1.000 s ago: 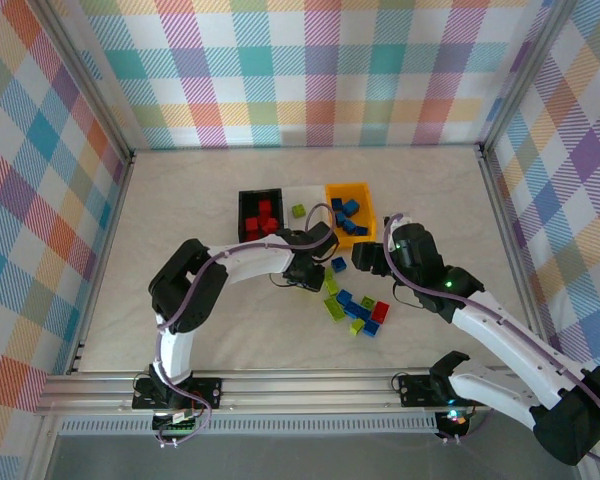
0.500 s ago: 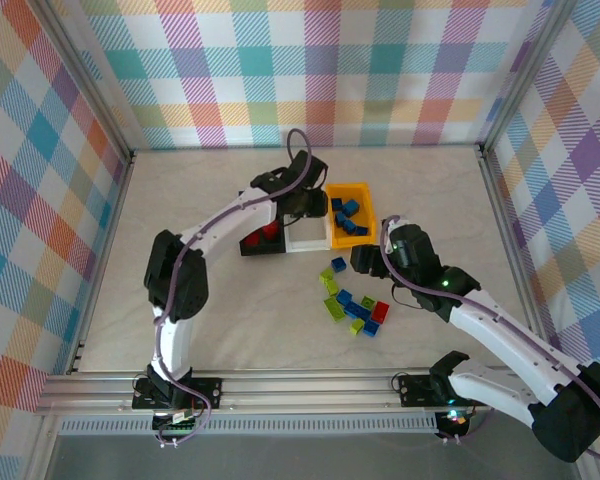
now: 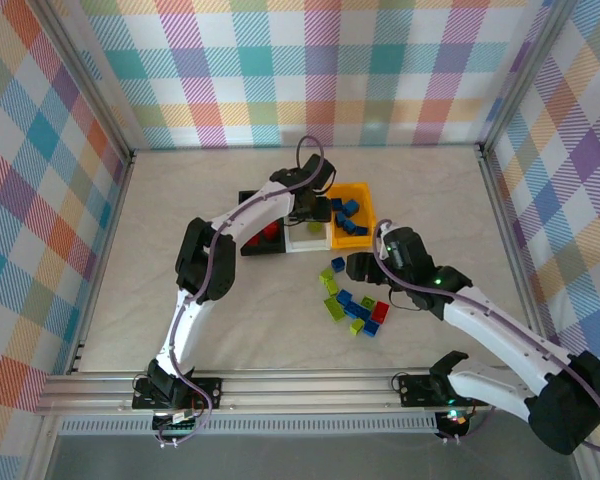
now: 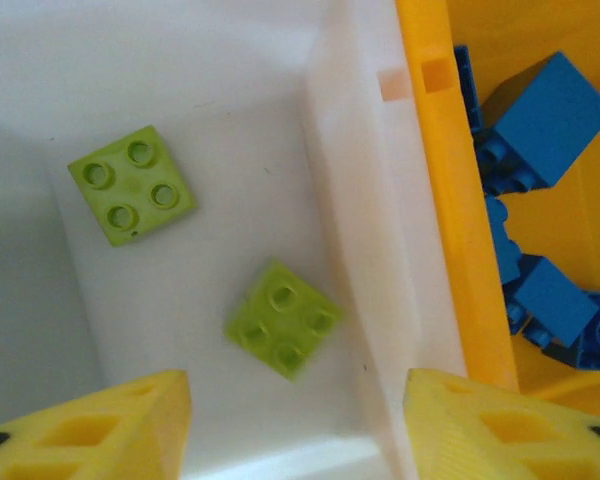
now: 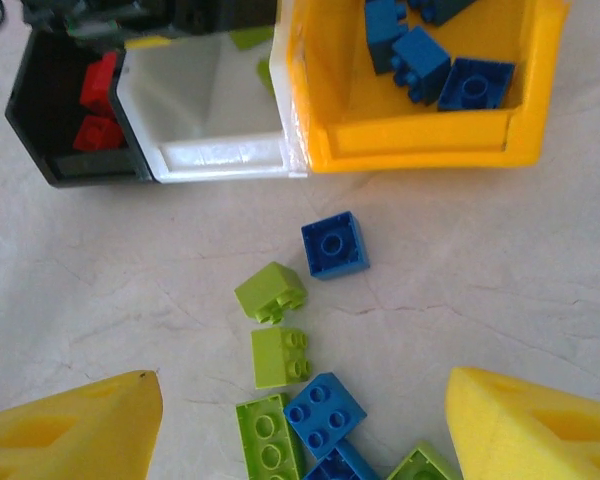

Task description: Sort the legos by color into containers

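My left gripper [image 4: 295, 430] hangs open above the white container [image 4: 360, 200], its yellow fingertips [image 4: 90, 425] wide apart with nothing between them. Two lime green legos [image 4: 132, 185] lie on the white floor; one [image 4: 283, 318] sits just beyond the fingertips. Beside it the orange container [image 4: 450, 200] holds several blue legos [image 4: 540, 110]. The black container [image 5: 50, 130] holds red legos [image 5: 100, 80]. My right gripper [image 5: 305, 430] is open well above the table by the loose pile: a blue lego [image 5: 335, 243], two green ones [image 5: 270, 292] and more [image 5: 325, 410]. From above, the left gripper [image 3: 315, 212] is over the bins and the right gripper [image 3: 352, 268] is near the pile [image 3: 355, 305].
The three bins stand side by side at mid-table: black [image 3: 250, 245], white [image 3: 305, 243], orange [image 3: 365, 190]. A red lego [image 3: 380, 312] lies at the pile's right edge. Metal frame posts and plaid walls enclose the table; open tabletop lies left and right of the bins.
The left arm swung from the pile up over the white bin and its jaws opened; a green lego now lies in the bin beneath them. The right gripper edged slightly left.
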